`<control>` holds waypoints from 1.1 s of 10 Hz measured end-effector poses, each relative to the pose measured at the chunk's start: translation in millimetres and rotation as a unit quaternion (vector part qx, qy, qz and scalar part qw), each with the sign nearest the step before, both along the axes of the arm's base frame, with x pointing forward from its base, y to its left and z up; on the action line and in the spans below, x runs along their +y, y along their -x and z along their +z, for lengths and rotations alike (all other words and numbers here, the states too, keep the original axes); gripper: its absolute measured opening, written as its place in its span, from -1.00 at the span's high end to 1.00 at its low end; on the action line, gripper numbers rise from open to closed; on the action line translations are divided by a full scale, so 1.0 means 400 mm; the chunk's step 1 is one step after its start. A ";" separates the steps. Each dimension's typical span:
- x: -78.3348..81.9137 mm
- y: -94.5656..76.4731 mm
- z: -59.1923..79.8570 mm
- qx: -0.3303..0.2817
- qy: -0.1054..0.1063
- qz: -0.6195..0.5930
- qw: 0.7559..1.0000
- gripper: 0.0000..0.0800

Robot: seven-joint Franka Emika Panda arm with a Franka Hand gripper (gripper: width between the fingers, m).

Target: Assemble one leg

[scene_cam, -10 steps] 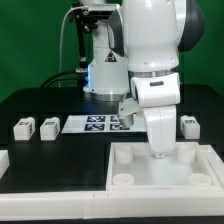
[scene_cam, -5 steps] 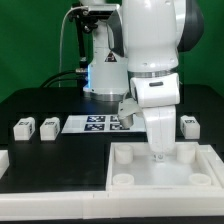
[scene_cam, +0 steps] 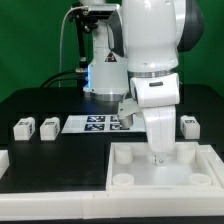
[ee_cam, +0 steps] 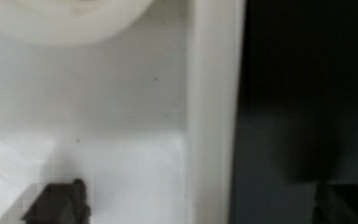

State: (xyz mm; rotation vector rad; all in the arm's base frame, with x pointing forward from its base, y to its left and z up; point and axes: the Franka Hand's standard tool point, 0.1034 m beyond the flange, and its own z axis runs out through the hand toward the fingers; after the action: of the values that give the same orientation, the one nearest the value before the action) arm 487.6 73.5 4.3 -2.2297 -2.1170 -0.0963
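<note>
- Table (scene_cam: 60,165): black; wall (scene_cam: 30,40) behind: green.
- Marker board (scene_cam: 92,123): white, black square tags.
- Leg (scene_cam: 48,126) beside the marker board: white, black-and-white tag (pattern too small to read).
- Tray piece (scene_cam: 150,186) before the marker board: plain white.

White jointed robot arm (scene_cam: 152,45) upright, wrist turned straight down. Its white two-finger hand (scene_cam: 158,150) points down, set low. Wrist view: one dark fingertip (ee_cam: 55,203) plain; the other lost in shadow, spread unclear.
</note>
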 end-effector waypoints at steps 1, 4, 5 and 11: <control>0.000 0.000 0.000 0.000 0.000 0.000 1.000 -0.62; -0.001 -0.002 0.006 -0.001 0.000 -0.004 1.000 -0.62; 0.000 -0.006 0.038 -0.008 0.003 -0.019 1.000 -0.62; 0.179 0.094 0.173 -0.005 -0.001 -0.303 0.953 -0.62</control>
State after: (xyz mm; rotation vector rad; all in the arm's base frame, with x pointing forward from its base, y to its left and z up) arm 450.1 145.0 73.6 -2.7894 -1.3542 -0.1383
